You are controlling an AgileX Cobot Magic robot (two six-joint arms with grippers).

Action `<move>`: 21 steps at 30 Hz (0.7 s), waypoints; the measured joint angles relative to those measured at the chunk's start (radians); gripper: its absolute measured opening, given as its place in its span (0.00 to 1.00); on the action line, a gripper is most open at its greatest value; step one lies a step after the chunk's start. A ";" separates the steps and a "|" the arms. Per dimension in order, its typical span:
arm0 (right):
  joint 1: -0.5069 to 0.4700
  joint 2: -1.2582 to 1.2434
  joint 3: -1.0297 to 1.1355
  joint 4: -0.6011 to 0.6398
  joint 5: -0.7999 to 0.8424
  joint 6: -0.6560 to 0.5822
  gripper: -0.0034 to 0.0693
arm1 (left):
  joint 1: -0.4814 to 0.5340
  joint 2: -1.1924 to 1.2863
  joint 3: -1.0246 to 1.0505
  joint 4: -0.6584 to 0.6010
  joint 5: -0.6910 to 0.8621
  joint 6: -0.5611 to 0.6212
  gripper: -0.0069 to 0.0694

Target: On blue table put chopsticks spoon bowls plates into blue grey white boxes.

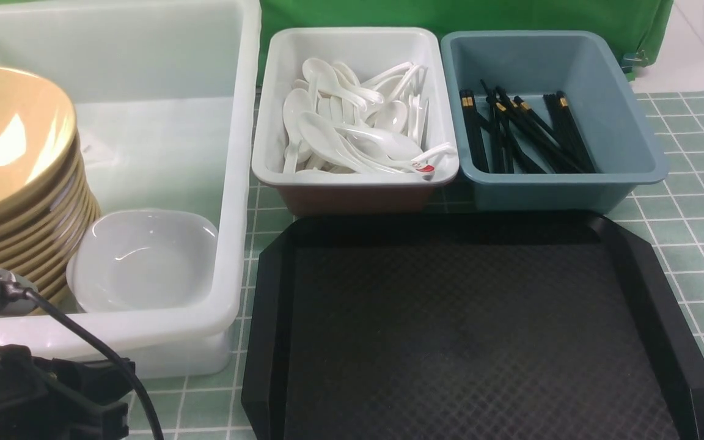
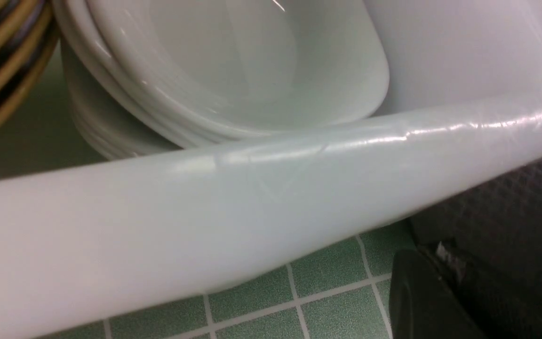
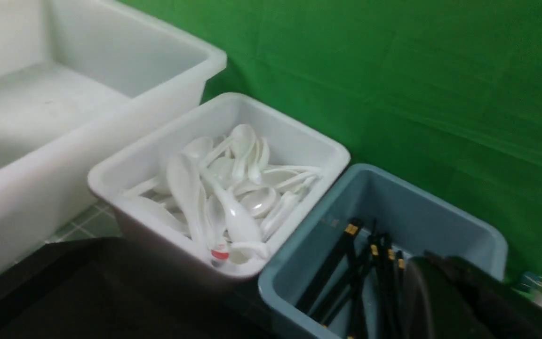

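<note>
Nothing left on black tray (image 1: pixel 474 342); sorting looks done. Spoons (image 1: pixel 352 122), chopsticks (image 1: pixel 523 131), bowls (image 1: pixel 144 260), plates (image 1: pixel 16 177) binned. Claws: left shut, right nearly shut. Next: retract arms, probably.

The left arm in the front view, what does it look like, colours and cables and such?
The left arm is matte black and blocky, with a grey padded cylinder on top. A black cable arcs down from that cylinder. No markings show. Its claw is at the bottom left of the front view; each wrist view shows only a dark, blurred edge.

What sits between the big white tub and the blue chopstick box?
The white spoon box, full of white spoons, sits between the big white tub and blue chopstick box, clearest in the front view.
</note>
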State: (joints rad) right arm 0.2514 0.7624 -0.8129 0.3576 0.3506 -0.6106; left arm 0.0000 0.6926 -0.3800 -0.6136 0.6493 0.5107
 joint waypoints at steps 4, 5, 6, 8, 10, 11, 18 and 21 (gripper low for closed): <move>0.000 -0.172 0.269 0.002 -0.247 -0.050 0.10 | 0.000 0.000 0.000 0.000 0.000 0.000 0.10; 0.000 -0.273 0.421 0.005 -0.411 -0.068 0.10 | 0.000 0.000 0.000 0.000 0.000 0.000 0.10; 0.000 -0.310 0.485 0.007 -0.478 -0.074 0.10 | 0.000 0.000 0.000 0.000 0.000 0.000 0.10; 0.000 -0.361 0.574 0.009 -0.572 -0.074 0.10 | 0.000 0.000 0.000 0.000 0.000 0.000 0.10; 0.000 -0.456 0.739 0.028 -0.691 -0.073 0.10 | 0.000 0.000 0.000 0.000 -0.001 0.000 0.10; 0.000 -0.487 0.786 0.043 -0.699 -0.068 0.10 | 0.000 0.000 0.000 0.000 -0.001 0.000 0.10; 0.000 -0.567 0.841 0.124 -0.460 -0.029 0.10 | 0.000 0.000 0.000 -0.001 0.000 0.000 0.10; 0.000 -0.567 0.842 0.129 -0.391 0.024 0.10 | 0.000 0.000 0.000 -0.001 0.000 0.000 0.10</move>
State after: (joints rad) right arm 0.2514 0.1951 0.0292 0.4866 -0.0408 -0.5864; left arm 0.0000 0.6926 -0.3800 -0.6148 0.6495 0.5107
